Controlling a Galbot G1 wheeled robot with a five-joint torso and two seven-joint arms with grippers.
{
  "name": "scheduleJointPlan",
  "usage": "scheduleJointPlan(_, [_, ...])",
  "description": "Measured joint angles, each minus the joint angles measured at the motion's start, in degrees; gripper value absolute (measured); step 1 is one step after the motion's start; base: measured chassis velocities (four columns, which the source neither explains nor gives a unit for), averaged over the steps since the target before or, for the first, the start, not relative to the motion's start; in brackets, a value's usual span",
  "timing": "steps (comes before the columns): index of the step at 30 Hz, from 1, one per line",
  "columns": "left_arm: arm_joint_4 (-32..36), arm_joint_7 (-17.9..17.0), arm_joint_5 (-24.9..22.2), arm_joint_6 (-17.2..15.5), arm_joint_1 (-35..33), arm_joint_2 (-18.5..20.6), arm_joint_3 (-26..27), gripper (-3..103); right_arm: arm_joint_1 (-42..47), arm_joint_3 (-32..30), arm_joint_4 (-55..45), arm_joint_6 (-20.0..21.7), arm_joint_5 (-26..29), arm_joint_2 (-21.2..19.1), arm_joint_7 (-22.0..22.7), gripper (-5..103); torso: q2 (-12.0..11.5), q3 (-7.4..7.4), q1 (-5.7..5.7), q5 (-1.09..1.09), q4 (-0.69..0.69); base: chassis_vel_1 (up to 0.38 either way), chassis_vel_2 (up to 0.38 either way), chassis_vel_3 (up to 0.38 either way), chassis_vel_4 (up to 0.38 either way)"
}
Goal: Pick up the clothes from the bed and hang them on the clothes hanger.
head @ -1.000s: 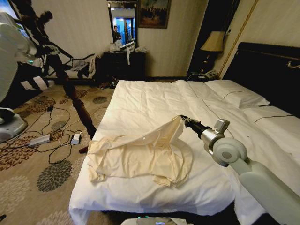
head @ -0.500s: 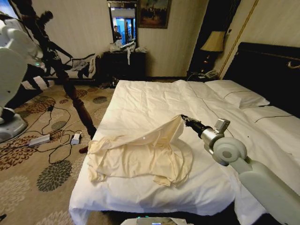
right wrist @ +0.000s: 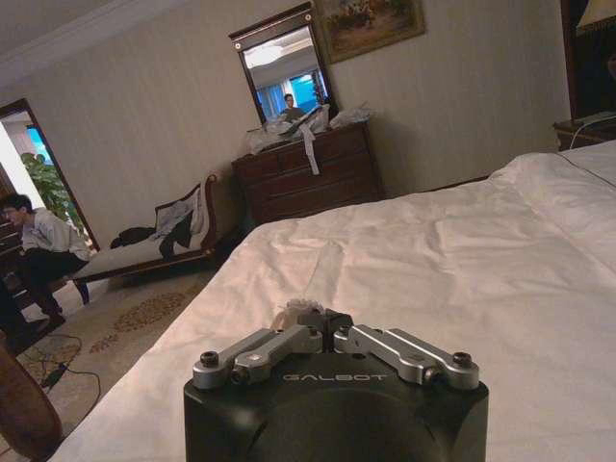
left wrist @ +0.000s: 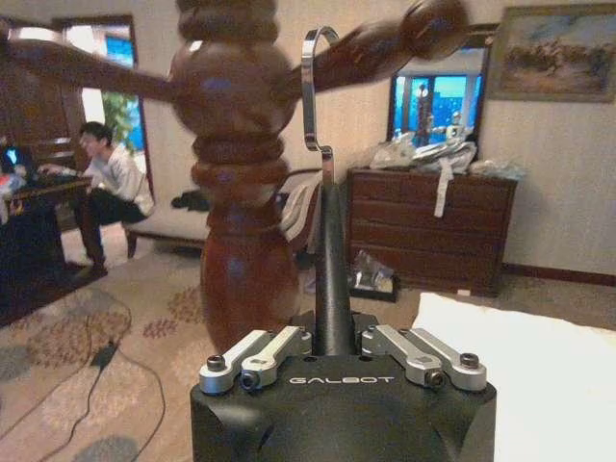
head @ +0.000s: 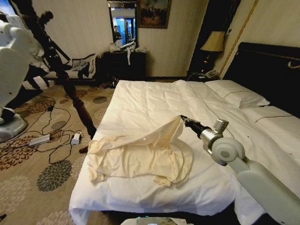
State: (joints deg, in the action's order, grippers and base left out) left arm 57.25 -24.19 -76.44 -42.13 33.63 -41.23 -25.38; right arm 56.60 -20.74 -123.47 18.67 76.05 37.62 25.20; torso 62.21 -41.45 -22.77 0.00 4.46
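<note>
Lettering reading "GALBOT" sits on the black housing of both grippers in the wrist views. The right gripper [head: 183, 118] reaches over the bed [head: 154, 96], its fingers together and pinched on a raised fold of the clothes [head: 140, 157], so one corner of the cream fabric peaks up while the rest lies crumpled near the foot edge on the robot's left side. In the right wrist view a small tuft of fabric [right wrist: 292, 311] shows at the closed fingertips. The left gripper [left wrist: 333, 337] is clamped on the hanger [left wrist: 332, 260], black stem upright, its silver hook [left wrist: 310, 91] just beside a dark wooden stand [left wrist: 236, 183]. Open duvet stretches from the clothes toward the pillows [head: 236, 93]. Patterned carpet [head: 33, 173] with loose cables [head: 56, 138] lies left of the bed
</note>
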Motion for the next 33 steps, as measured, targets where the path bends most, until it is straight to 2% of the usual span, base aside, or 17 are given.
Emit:
scheduleJointPlan(7, [4.54,0.31,1.16,0.00,0.58,1.64,0.16,16,-0.08,0.17,-0.10,-0.06,-0.17,0.45,0.36,0,0.00,0.00,0.00,0.00,0.00,0.000,0.000,0.000,0.000])
scheduleJointPlan(15, [17.59,1.65,-3.02,0.00,-1.27,6.54,0.86,16,-0.14,0.24,-0.40,-0.07,-0.32,0.37,0.61,0,0.01,0.02,0.02,0.04,-0.01,0.000,0.000,0.000,0.000])
scheduleJointPlan(21, [22.09,2.61,-2.90,0.00,-3.88,7.57,1.98,16,0.04,-0.09,-0.75,-0.11,-0.32,-0.01,0.65,0,0.01,0.01,0.01,0.01,0.01,0.000,0.000,0.000,0.000])
scheduleJointPlan(24, [26.24,5.44,-2.17,0.00,-7.07,9.35,2.79,16,0.13,-0.64,-0.82,-0.11,-0.70,-0.02,1.22,0,0.01,0.01,0.00,0.03,0.02,0.000,0.000,0.000,0.000])
scheduleJointPlan(25, [26.24,5.44,-2.17,0.00,-7.07,9.35,2.79,16,0.13,-0.64,-0.82,-0.11,-0.70,-0.02,1.22,0,0.01,0.01,0.00,0.03,0.02,0.000,0.000,0.000,0.000])
scheduleJointPlan(28, [32.94,12.59,-0.91,2.72,-14.90,13.05,5.25,16,1.06,-1.24,-0.37,-0.11,-1.76,-0.30,1.50,0,0.01,0.01,0.01,-0.02,-0.01,0.000,0.000,0.000,0.000])
scheduleJointPlan(30, [37.79,17.51,-0.76,5.20,-22.18,15.73,9.41,16,1.50,-1.32,-0.14,-0.11,-2.35,-0.25,1.49,0,0.01,0.00,0.00,-0.02,0.01,0.000,0.000,0.000,0.000])
scheduleJointPlan(31, [37.79,17.51,-0.76,5.20,-22.18,15.73,9.41,16,1.50,-1.32,-0.14,-0.11,-2.35,-0.25,1.49,0,0.01,0.00,0.00,-0.02,0.01,0.000,0.000,0.000,0.000])
scheduleJointPlan(33, [43.02,21.91,-0.44,7.70,-28.90,18.49,12.62,16,1.48,-1.29,0.04,-0.11,-2.49,0.10,1.51,0,0.00,0.00,0.01,-0.01,-0.02,0.000,0.000,0.000,0.000])
